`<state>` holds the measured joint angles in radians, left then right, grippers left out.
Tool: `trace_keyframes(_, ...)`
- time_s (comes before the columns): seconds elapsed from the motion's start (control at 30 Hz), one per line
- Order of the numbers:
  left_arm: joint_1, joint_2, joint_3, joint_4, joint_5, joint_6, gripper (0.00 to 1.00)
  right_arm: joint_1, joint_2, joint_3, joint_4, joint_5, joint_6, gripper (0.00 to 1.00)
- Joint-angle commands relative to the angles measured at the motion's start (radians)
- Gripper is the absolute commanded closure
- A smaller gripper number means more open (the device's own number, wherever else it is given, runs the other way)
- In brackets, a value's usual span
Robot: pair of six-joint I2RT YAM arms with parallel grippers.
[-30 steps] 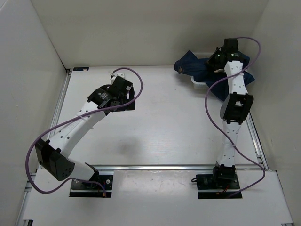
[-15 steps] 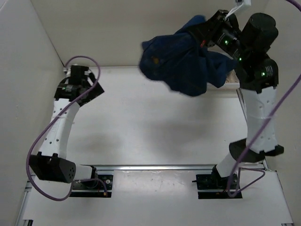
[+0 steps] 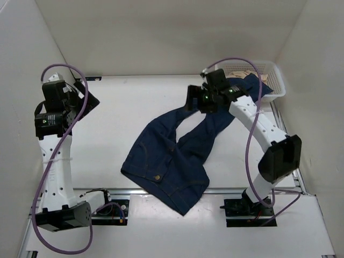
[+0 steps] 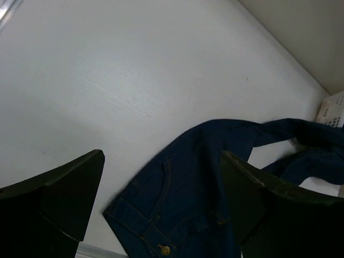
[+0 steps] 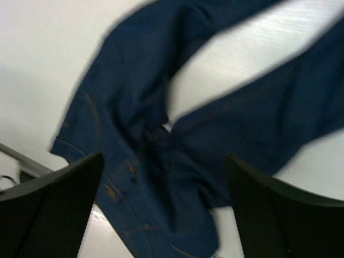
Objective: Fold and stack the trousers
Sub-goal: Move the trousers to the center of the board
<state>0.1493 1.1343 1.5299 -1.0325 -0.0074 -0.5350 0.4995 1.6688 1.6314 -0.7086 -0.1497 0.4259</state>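
Clearly left claw (image 4: 161, 155) and right claw (image 5: 164, 156) gape wide, clear of trousers (image 3: 166, 156).

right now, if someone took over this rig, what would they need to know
Jeans: spread unfolded on the table, waist over the near edge, leg ends by the basket.
Left gripper: open, empty, raised at the far left.
Right gripper: open, empty, above the legs.
Done: jeans laid out.
Left: flatten, fold, stack.
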Motion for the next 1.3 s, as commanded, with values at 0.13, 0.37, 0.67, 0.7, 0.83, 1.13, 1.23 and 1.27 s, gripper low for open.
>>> trace_keyframes(0.13, -0.158, 0.080, -0.206, 0.061, 0.159, 0.066, 0.01, -0.071, -0.368, -0.299, 0.003, 0.099, 0.065, 0.66)
trace_keyframes(0.37, -0.404, 0.323, -0.330, 0.127, 0.014, -0.022, 0.01, -0.317, -0.413, -0.584, 0.110, -0.042, 0.102, 0.00)
trace_keyframes(0.67, -0.336, 0.513, -0.413, 0.210, -0.055, -0.039, 0.01, -0.346, -0.048, -0.446, 0.218, -0.085, 0.102, 0.00)
trace_keyframes(0.7, -0.350, 0.513, -0.404, 0.210, -0.055, -0.049, 0.01, -0.346, -0.026, -0.426, 0.218, -0.085, 0.102, 0.00)
trace_keyframes(0.83, -0.360, 0.571, -0.393, 0.210, -0.040, -0.039, 0.01, -0.346, 0.073, -0.406, 0.239, -0.060, 0.102, 0.00)
trace_keyframes(1.13, -0.395, 0.673, -0.404, 0.264, 0.050, -0.068, 0.58, -0.315, 0.198, -0.395, 0.293, -0.071, 0.111, 0.26)
trace_keyframes(1.23, -0.395, 0.673, -0.392, 0.264, 0.060, -0.057, 0.89, -0.296, 0.256, -0.323, 0.293, -0.071, 0.100, 0.58)
trace_keyframes(1.27, -0.395, 0.653, -0.392, 0.264, 0.060, -0.045, 0.89, -0.296, 0.272, -0.299, 0.284, -0.080, 0.100, 0.69)
